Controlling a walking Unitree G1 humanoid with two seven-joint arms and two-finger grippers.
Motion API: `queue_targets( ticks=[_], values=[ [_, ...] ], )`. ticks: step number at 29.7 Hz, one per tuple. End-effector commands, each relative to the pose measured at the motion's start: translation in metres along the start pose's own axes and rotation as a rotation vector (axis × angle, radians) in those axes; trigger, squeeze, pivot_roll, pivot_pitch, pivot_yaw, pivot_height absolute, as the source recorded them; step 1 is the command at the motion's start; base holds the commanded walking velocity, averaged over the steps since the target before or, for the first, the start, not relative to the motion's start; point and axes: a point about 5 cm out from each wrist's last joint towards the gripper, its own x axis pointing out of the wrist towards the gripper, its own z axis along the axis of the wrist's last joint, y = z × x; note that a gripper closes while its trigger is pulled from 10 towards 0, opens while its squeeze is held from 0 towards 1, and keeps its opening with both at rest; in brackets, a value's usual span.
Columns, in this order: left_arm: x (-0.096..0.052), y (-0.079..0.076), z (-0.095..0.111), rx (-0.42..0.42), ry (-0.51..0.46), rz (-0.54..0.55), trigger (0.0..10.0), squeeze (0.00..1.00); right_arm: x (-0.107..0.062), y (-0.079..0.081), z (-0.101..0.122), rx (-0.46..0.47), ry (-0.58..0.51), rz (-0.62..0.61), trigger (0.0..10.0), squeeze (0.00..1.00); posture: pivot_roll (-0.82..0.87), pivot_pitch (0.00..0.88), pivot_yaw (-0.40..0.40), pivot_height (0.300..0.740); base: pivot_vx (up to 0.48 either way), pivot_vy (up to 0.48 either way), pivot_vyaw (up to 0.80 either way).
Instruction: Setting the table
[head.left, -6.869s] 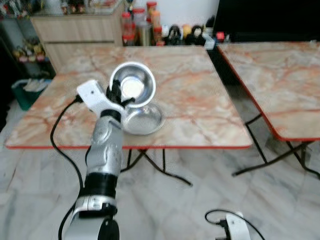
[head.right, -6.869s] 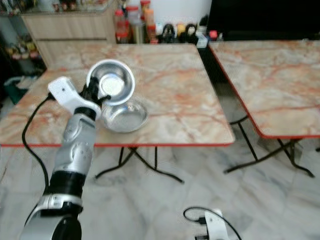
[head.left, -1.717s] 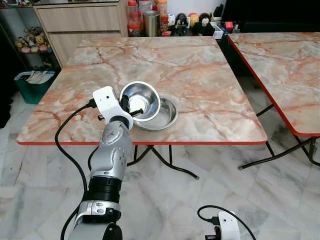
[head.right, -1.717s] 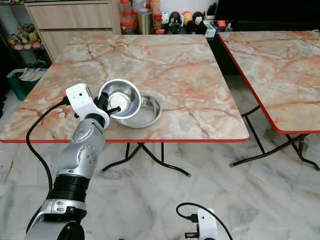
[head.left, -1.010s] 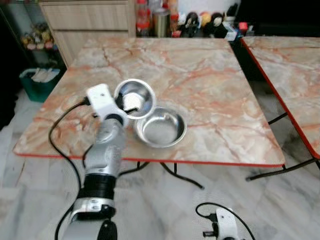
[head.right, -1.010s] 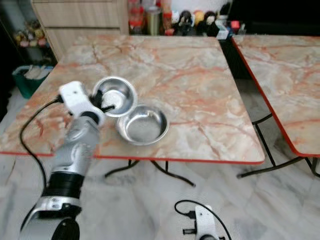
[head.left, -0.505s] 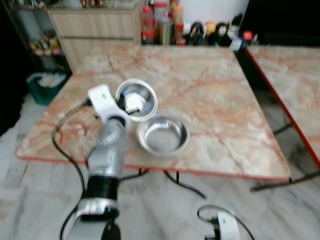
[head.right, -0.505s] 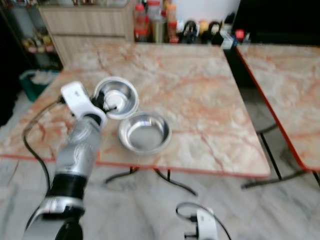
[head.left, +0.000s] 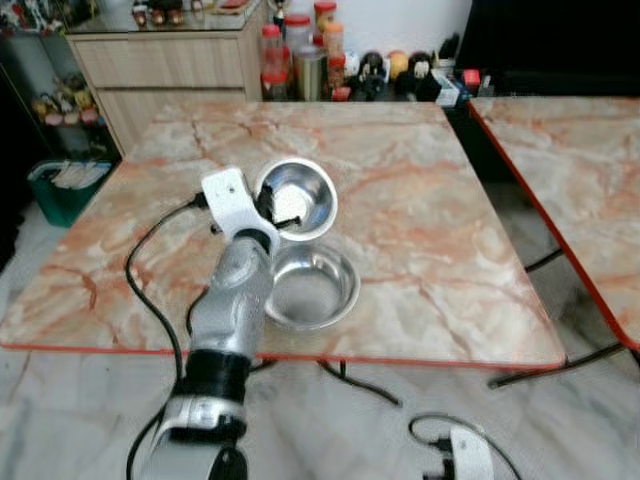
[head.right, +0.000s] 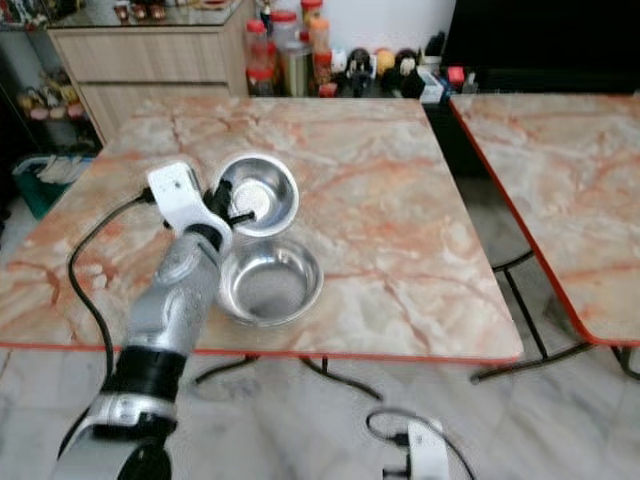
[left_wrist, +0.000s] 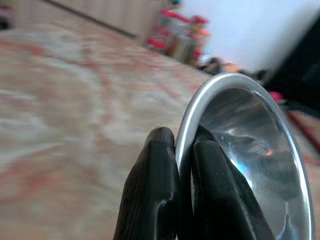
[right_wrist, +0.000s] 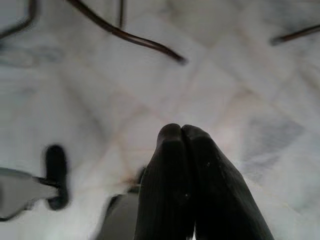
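My left gripper (head.left: 275, 213) is shut on the near rim of a small steel bowl (head.left: 300, 196), which is tilted with its opening facing me above the marble table (head.left: 420, 250). In the left wrist view the two black fingers (left_wrist: 155, 195) pinch the rim of the steel bowl (left_wrist: 250, 155). A second, wider steel bowl (head.left: 312, 288) rests upright on the table just in front of the held one, near the front edge. My right gripper (right_wrist: 182, 150) hangs low over the floor with its fingers pressed together and nothing between them.
Bottles and jars (head.left: 300, 60) line the table's far edge, beside a wooden cabinet (head.left: 160, 60). A second marble table (head.left: 570, 180) stands to the right across a narrow gap. A green bin (head.left: 60, 185) sits on the floor at left. Folding legs (right_wrist: 125, 37) cross the tiled floor.
The view has shifted as I moved. The held bowl now sits slightly lower and further over the table, straight beyond the resting bowl rather than to its left.
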Motion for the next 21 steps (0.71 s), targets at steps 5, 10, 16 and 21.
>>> queue_targets(
  ticks=[5, 10, 16, 21],
  values=[
    [-0.001, -0.009, 0.002, -0.005, -0.012, -0.024, 10.0, 0.0, -0.001, -0.005, -0.003, 0.001, 0.004, -0.015, 10.0, 0.0, 0.0, 0.072, -0.014, 0.74, 0.271, 0.0, 0.0],
    [-0.005, -0.01, -0.003, -0.038, 0.022, -0.059, 10.0, 0.0, -0.001, -0.005, -0.003, -0.001, 0.007, -0.013, 10.0, 0.0, 0.0, 0.072, -0.013, 0.74, 0.108, 0.0, 0.0],
    [-0.015, -0.003, -0.018, -0.161, 0.136, -0.093, 10.0, 0.0, -0.002, -0.005, -0.006, -0.015, 0.02, -0.013, 10.0, 0.0, 0.01, 0.075, -0.01, 0.74, 0.0, 0.0, 0.0],
    [-0.025, -0.011, -0.031, -0.231, 0.256, -0.165, 10.0, 0.0, -0.001, -0.004, -0.005, -0.019, 0.018, -0.008, 10.0, 0.0, 0.01, 0.075, -0.01, 0.74, 0.0, 0.0, 0.0]
  ],
)
